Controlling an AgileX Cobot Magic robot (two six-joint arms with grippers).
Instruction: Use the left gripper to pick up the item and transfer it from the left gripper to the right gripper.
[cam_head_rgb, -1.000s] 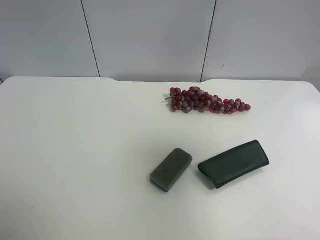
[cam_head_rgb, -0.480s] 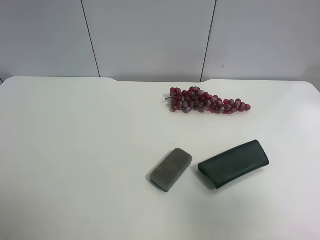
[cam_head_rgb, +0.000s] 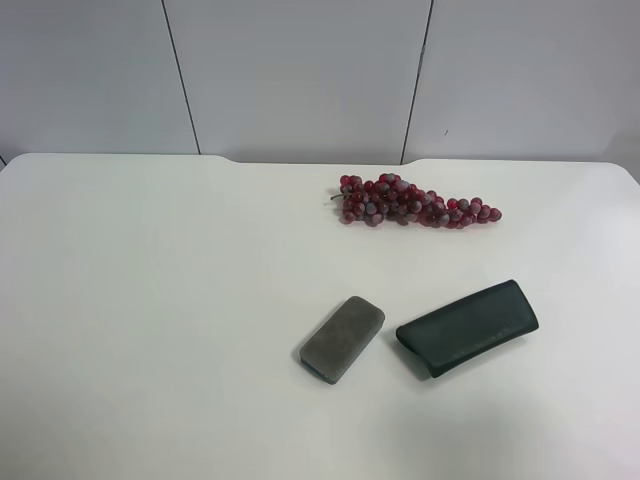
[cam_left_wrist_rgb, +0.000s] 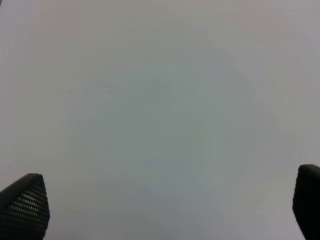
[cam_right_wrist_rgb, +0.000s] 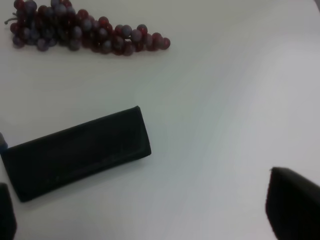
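The item, a dark green flat soft case (cam_head_rgb: 468, 327), lies on the white table (cam_head_rgb: 150, 300), right of centre and near the front. It also shows in the right wrist view (cam_right_wrist_rgb: 75, 151), lying flat. No arm shows in the exterior high view. My right gripper (cam_right_wrist_rgb: 150, 210) is open and empty above the table, with the case ahead of it between the fingertips (cam_right_wrist_rgb: 292, 205). My left gripper (cam_left_wrist_rgb: 165, 205) is open and empty over bare white table; its fingertips (cam_left_wrist_rgb: 25, 205) show at the picture's lower corners. The case is out of the left wrist view.
A smaller grey rounded block (cam_head_rgb: 343, 338) lies just left of the case. A bunch of red-purple grapes (cam_head_rgb: 415, 203) lies behind them, also in the right wrist view (cam_right_wrist_rgb: 85, 36). Grey wall panels (cam_head_rgb: 300, 70) stand behind the table's far edge.
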